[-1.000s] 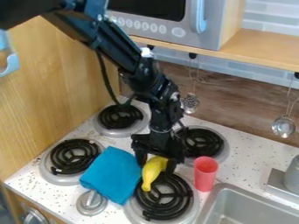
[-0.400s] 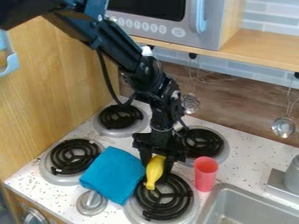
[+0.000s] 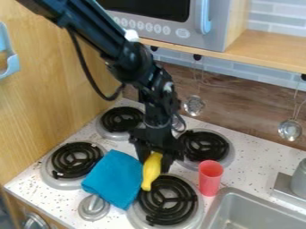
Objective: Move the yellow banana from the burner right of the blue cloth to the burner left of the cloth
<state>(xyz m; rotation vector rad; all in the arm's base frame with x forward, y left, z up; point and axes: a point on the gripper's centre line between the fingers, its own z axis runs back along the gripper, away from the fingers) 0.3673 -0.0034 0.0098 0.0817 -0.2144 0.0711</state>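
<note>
In the camera view, the black hand (image 3: 154, 166) hangs near the middle of the frame, closed on a yellow toy banana (image 3: 150, 173) by its upper part – gripped from either side, presumably because the narrow body fits between the fingers. The free end points down by the upper left edge of the front burner (image 3: 168, 200), beside the blue cloth (image 3: 113, 179). That cloth lies between burners, perhaps just where there was room, and the pink cup (image 3: 210, 178) stands upright right of the front burner, its mouth up. The bench (image 3: 257, 156) is pale and speckled, with a sink (image 3: 251, 197) at lower right. Behind, a strainer (image 3: 194, 105) and a ladle (image 3: 290, 129) hang against wood-look panelling – below a shelf (image 3: 272, 49) bearing a grey microwave (image 3: 167, 29)
</note>
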